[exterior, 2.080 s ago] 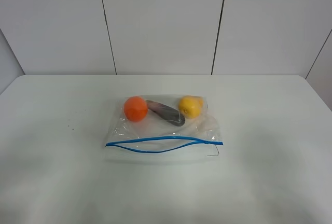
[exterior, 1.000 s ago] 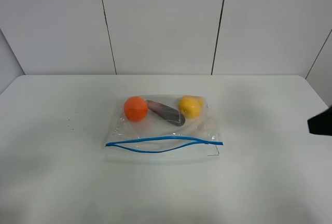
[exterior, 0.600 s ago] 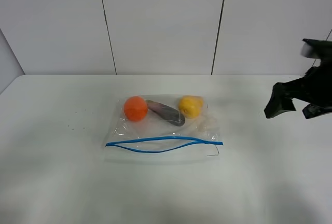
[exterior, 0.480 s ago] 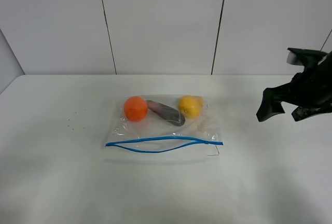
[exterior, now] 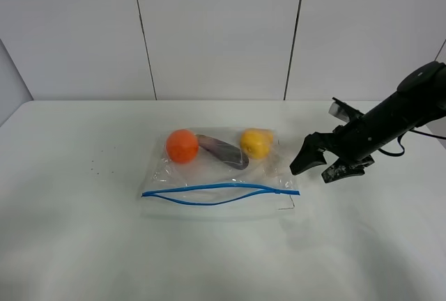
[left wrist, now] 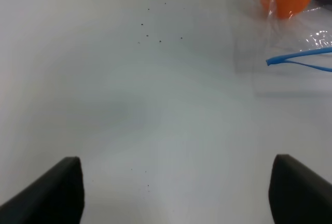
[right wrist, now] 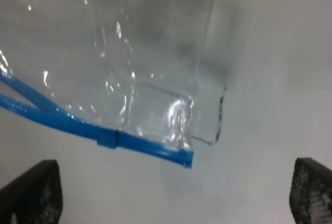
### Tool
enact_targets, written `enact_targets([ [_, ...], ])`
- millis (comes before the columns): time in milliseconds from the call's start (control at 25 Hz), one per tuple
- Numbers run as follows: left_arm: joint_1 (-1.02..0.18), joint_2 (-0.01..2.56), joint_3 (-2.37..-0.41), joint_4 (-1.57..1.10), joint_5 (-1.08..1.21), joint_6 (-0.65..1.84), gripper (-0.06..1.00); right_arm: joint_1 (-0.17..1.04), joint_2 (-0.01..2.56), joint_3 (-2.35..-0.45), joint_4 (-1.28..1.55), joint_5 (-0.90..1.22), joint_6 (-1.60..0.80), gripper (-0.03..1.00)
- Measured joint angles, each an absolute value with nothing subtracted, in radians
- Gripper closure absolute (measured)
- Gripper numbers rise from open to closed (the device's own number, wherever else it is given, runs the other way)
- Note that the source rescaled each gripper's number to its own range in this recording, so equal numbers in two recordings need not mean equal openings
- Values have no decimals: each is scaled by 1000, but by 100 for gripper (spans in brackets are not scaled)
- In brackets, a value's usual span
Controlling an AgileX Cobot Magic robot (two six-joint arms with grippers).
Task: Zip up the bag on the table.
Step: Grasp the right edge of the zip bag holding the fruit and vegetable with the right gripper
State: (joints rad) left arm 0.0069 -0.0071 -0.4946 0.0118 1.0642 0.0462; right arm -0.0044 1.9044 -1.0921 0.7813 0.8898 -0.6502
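The clear bag [exterior: 216, 175] lies in the middle of the white table [exterior: 83, 245]. It holds an orange ball [exterior: 182, 145], a dark oblong item [exterior: 223, 152] and a yellow fruit [exterior: 256, 143]. Its blue zip strip [exterior: 219, 192] runs along the near edge, and the two strands gape apart in the middle. My right gripper [exterior: 317, 168] is open, just right of the bag's right end. The right wrist view shows the strip's right end [right wrist: 155, 149] and its slider [right wrist: 108, 140] between the open jaws. My left gripper [left wrist: 176, 193] is open and empty, off the bag's left end.
A small black corner mark [right wrist: 220, 115] is on the table by the bag's right edge. Tiny dark specks [left wrist: 155, 32] dot the table left of the bag. A white panelled wall [exterior: 216, 29] stands behind the table.
My right arm has come in from the right and moved left and down to the bag's right end. The bag has not moved.
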Motion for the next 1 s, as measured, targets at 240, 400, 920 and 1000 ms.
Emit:
enact_targets([
  [240, 7, -7, -495, 12, 1064, 46, -6, -60, 2006, -1094, 940, 952, -809, 0],
  [400, 7, -7, -495, 12, 1064, 46, -6, -98, 2072, -1095, 1089, 1052, -928, 0],
  [920, 7, -7, -495, 12, 1064, 46, -6, -61, 2149, -1095, 1210, 1061, -1046, 12],
  [1000, 7, -7, -495, 12, 1064, 46, -6, -49, 2150, -1095, 1217, 1057, -1054, 12],
])
